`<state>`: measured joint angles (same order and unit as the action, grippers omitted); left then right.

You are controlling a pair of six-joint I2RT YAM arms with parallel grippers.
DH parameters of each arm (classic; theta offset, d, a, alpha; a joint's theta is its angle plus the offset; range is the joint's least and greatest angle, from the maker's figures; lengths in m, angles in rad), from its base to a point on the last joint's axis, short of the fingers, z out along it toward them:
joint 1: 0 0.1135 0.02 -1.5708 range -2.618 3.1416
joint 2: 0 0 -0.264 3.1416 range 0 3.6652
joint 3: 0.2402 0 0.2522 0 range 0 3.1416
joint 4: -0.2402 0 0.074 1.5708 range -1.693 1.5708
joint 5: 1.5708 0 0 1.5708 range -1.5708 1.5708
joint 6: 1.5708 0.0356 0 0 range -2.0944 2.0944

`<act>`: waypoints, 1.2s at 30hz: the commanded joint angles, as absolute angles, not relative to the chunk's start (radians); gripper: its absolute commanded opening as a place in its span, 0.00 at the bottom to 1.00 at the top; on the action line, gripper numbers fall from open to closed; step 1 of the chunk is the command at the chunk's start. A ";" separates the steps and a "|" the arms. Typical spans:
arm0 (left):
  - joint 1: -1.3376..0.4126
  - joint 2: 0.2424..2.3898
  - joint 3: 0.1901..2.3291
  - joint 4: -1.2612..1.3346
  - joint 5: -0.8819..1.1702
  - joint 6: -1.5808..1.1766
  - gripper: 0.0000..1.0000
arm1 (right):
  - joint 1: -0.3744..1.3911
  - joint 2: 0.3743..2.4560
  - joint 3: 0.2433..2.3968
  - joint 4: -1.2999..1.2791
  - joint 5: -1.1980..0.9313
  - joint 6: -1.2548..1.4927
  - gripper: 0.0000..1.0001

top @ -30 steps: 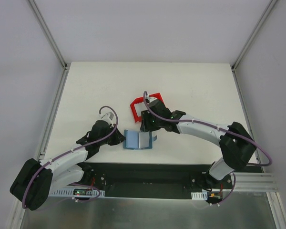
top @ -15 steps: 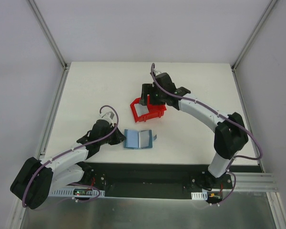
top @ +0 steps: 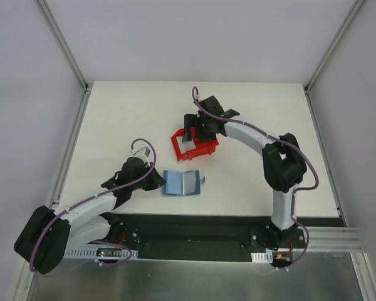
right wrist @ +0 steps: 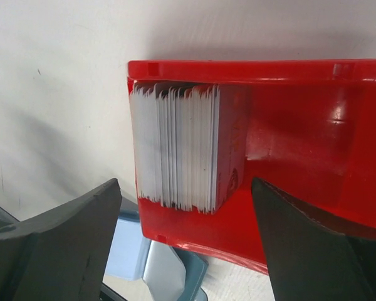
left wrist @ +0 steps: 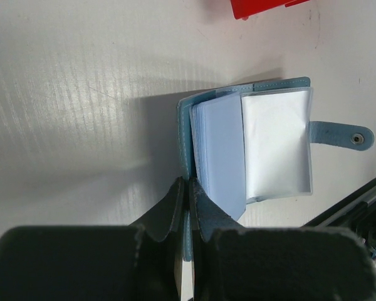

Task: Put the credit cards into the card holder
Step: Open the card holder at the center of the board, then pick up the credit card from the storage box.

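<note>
The teal card holder (top: 183, 182) lies open on the table, its pale blue pockets (left wrist: 222, 150) and a clear sleeve facing up. My left gripper (left wrist: 189, 188) is shut on the card holder's left cover edge. Several white credit cards (right wrist: 175, 147) stand on edge, packed together at one end of the red bin (right wrist: 301, 150). My right gripper (right wrist: 185, 219) hangs open above the bin, its fingers (right wrist: 62, 244) wide apart on either side of the card stack, nothing between them. In the top view it is over the bin (top: 203, 149). The card holder's corner (right wrist: 175, 276) shows below the bin.
The card holder's snap tab (left wrist: 341, 135) sticks out to the right. A black base plate (top: 194, 229) runs along the table's near edge. White walls with metal rails close the table in on three sides.
My right gripper has left the card holder, moved back over the red bin and opened wide. The left gripper and the card holder have stayed put.
</note>
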<state>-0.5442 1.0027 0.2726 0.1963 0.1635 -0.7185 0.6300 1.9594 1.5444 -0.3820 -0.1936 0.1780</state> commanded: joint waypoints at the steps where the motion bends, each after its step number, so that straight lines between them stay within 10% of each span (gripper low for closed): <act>1: -0.552 1.012 0.305 0.196 0.163 -0.718 0.00 | 0.611 1.986 1.589 -0.367 -0.261 0.172 0.87; 36: -0.552 1.072 0.327 0.227 0.184 -0.709 0.00 | 0.604 2.019 1.632 -0.351 -0.405 0.169 0.66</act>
<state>-0.5442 1.0664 0.2970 0.2031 0.1738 -0.7177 0.6025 2.1014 1.6321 -0.3714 -0.3763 0.1741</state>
